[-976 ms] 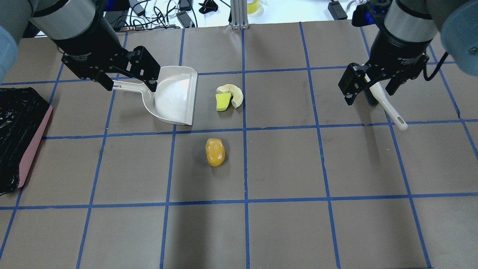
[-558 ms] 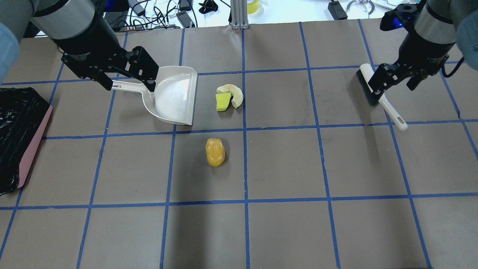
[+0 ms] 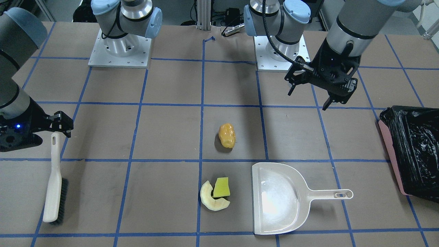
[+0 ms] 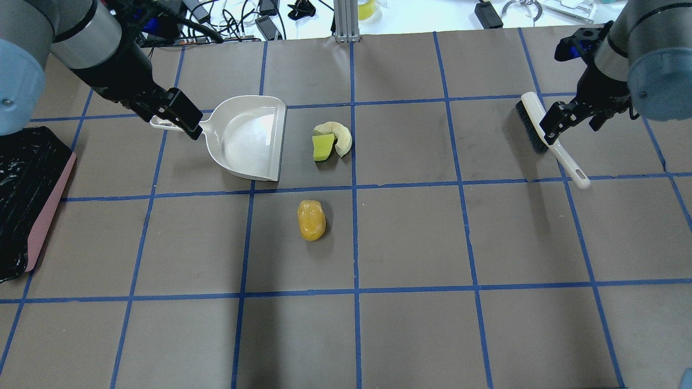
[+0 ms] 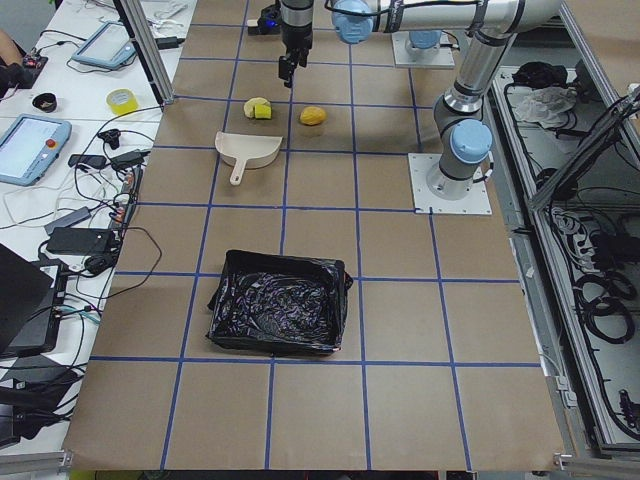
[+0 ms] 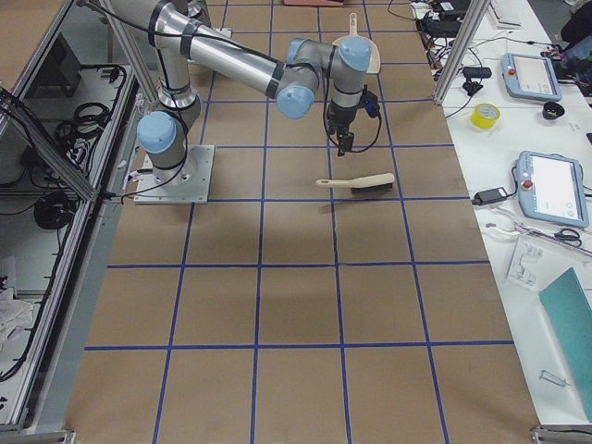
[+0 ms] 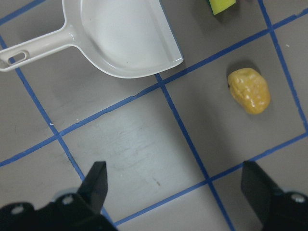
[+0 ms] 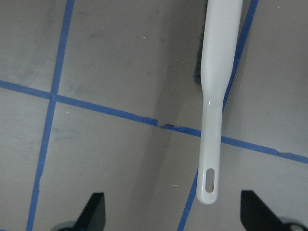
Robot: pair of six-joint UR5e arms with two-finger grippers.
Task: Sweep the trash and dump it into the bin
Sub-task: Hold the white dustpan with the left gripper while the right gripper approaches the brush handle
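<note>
The trash lies on the table. An orange-yellow lumpy piece (image 4: 311, 220) sits mid-table and shows in the left wrist view (image 7: 249, 90). A cream crescent (image 4: 341, 136) touches the yellow-green sponge (image 4: 323, 147) beside the mouth of the beige dustpan (image 4: 251, 138). The bin (image 4: 21, 200), pink with a black bag, is at the far left. My left gripper (image 4: 173, 120) is open and empty, raised over bare table beside the dustpan. My right gripper (image 4: 570, 127) is open and empty above the beige brush (image 4: 546, 135), whose handle shows below it (image 8: 211, 120).
Blue tape lines grid the brown table (image 4: 411, 237). Cables and clutter lie beyond the far edge (image 4: 259, 16). A metal post (image 4: 345, 21) stands at the far middle edge. Both arm bases (image 3: 120, 48) stand on the robot's side.
My left gripper has come down a little, still over the table. My right gripper has moved right and down over the brush. The dustpan, brush and trash have not moved.
</note>
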